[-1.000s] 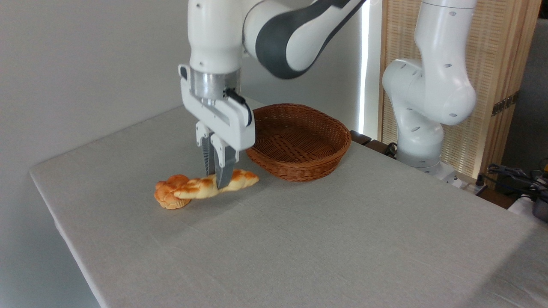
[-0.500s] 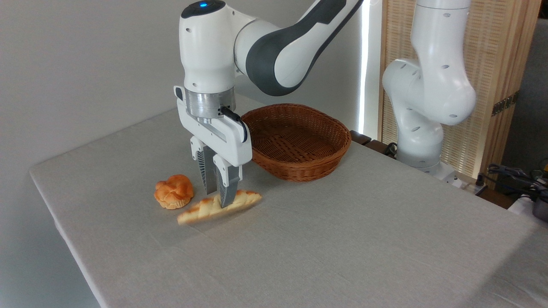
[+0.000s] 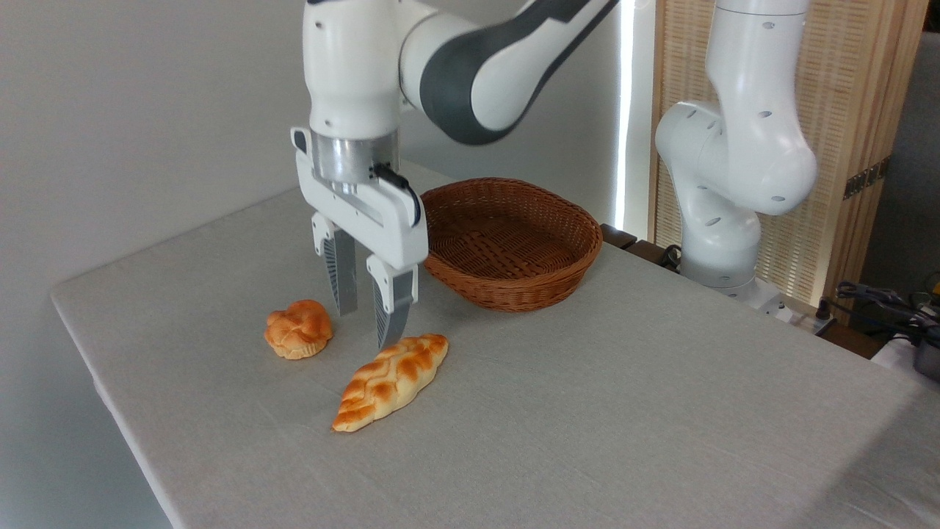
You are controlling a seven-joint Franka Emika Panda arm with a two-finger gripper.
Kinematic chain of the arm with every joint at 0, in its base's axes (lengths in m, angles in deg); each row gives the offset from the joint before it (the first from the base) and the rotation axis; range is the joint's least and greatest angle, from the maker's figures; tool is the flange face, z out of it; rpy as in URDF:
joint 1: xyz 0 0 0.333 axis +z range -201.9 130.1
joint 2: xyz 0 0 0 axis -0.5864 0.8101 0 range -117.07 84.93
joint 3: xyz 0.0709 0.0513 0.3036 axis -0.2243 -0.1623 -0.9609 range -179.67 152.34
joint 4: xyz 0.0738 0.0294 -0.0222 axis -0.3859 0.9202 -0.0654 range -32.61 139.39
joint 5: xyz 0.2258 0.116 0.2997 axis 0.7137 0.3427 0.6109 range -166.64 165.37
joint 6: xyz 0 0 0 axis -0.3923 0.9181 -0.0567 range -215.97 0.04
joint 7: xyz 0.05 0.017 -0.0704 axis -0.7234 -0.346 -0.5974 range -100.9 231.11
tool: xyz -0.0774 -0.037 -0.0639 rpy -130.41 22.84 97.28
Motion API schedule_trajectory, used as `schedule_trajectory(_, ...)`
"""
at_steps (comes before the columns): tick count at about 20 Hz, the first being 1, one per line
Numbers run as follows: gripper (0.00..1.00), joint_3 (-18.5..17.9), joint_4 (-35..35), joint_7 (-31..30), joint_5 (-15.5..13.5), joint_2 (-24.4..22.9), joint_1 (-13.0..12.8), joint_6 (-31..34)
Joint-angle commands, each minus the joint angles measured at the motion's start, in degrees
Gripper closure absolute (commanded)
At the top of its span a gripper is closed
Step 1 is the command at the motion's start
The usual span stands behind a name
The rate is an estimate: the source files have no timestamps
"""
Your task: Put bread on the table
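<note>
The bread [image 3: 391,380], a long braided golden-orange loaf, lies flat on the light grey table [image 3: 558,411], slanting from lower left to upper right. My gripper [image 3: 365,325] hangs just above its upper end, fingers pointing down and spread apart, holding nothing. The loaf is free of the fingers.
A small round knotted bun [image 3: 297,328] sits on the cloth left of the gripper. An empty brown wicker basket [image 3: 512,241] stands behind and to the right. The arm's white base [image 3: 723,184] rises at the back right. The table's left edge runs well away from the bun.
The gripper lowered the loaf to the table, opened and let it go, then rose slightly. The loaf now lies flat, in front of the bun instead of overlapping it.
</note>
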Motion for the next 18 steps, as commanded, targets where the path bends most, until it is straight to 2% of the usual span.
schedule_trajectory(1, 0.00, -0.4, -8.1, -1.3, 1.0, -0.5, 0.9, 10.1)
schedule_trajectory(5, 0.00, 0.5, -16.1, -1.1, 0.8, 0.0, 4.2, 19.7)
schedule_trajectory(7, 0.00, 2.4, -19.2, -1.0, 0.4, 0.2, 6.9, 22.7)
schedule_trajectory(9, 0.00, 5.5, -20.0, -0.6, 0.3, 0.2, 11.2, 23.4)
schedule_trajectory(12, 0.00, 5.8, -20.5, -0.1, 0.5, 1.3, 12.4, 23.4)
schedule_trajectory(16, 0.00, 8.1, -22.1, 0.8, 0.4, 2.3, 16.2, 23.4)
schedule_trajectory(18, 0.00, 8.3, -24.3, 0.9, 0.6, 3.5, 16.2, 23.8)
